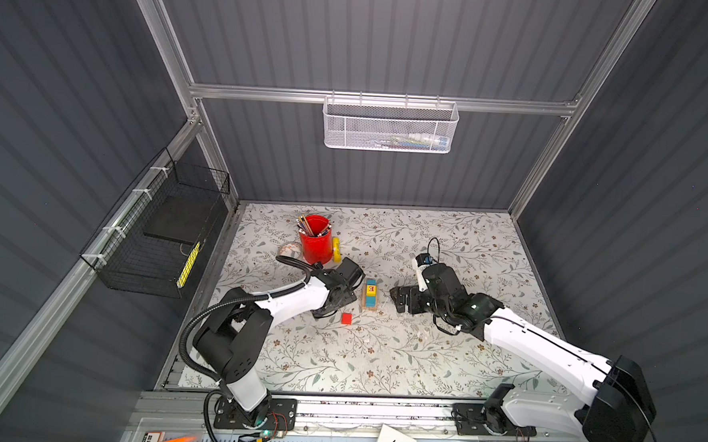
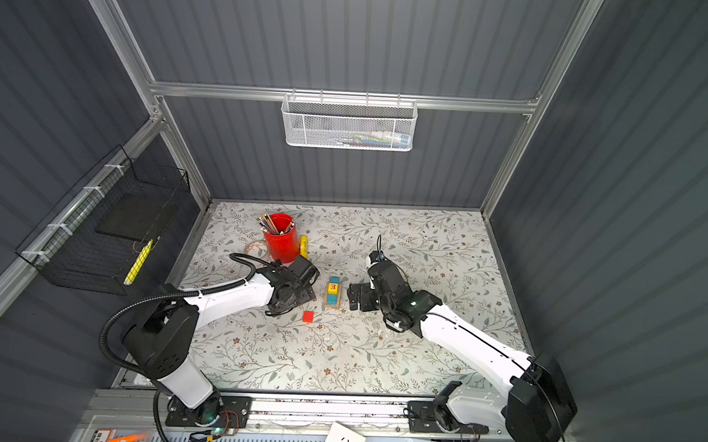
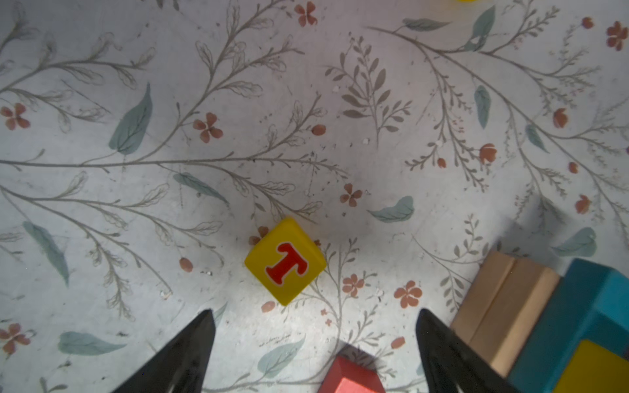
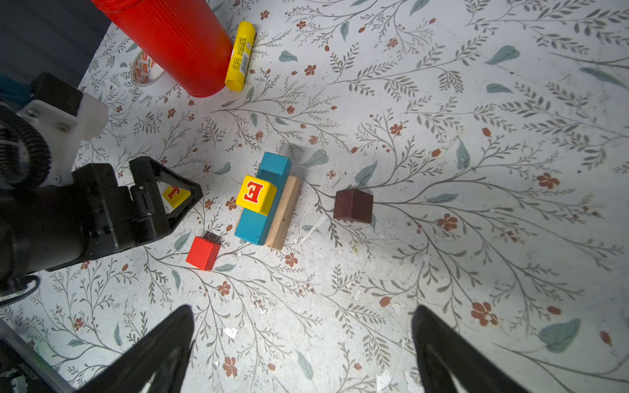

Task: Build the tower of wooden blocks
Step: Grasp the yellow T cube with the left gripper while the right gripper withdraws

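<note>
The left arm (image 1: pixel 294 300) and right arm (image 1: pixel 537 348) are stretched low over the bench (image 1: pixel 420 358). The left tool (image 3: pixel 313 318) is released at 9 o'clock of the wood block tower (image 1: pixel 370 294), set mid-bench; the right tool (image 4: pixel 303 311) is released at 3 o'clock. Pencils (image 1: pixel 307 224) are held in the red pencil cup (image 1: pixel 316 243) at 11 o'clock.

Tan planks (image 4: pixel 285 211) — bare matt wood

Bright, even light falls on the table (image 1: pixel 378 356); a soft shadow lies just ahead of the left claw (image 3: pixel 313 311), which seems slightly out of focus.
</note>
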Robot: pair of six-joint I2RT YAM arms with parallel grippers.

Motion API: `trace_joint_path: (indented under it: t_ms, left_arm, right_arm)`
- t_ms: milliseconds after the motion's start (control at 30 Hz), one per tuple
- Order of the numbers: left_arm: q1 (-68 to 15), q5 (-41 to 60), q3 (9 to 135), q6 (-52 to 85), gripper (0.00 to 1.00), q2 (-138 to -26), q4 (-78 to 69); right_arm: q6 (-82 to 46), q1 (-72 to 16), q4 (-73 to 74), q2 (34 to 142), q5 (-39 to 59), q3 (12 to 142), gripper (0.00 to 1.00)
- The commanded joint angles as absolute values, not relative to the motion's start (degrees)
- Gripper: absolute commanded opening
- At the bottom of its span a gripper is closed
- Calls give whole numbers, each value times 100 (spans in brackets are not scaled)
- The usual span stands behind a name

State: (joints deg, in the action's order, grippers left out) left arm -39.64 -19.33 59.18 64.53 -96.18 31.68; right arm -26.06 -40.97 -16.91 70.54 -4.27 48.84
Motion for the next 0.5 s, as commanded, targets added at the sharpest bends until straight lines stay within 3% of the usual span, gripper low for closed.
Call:
trace_joint_path:
  t_ms: [0,467]
  left_arm:
    - [-3928,-2070,6015,6863,90,-9792,3088]
    - [-3776,-2259,6293,6693,66,-10332,2870]
  right_arm:
    - [-2488,-4019,-1619,6931,-303,4777,99]
    - [-2423,-3812,-1598,6858,-177,4702,99]
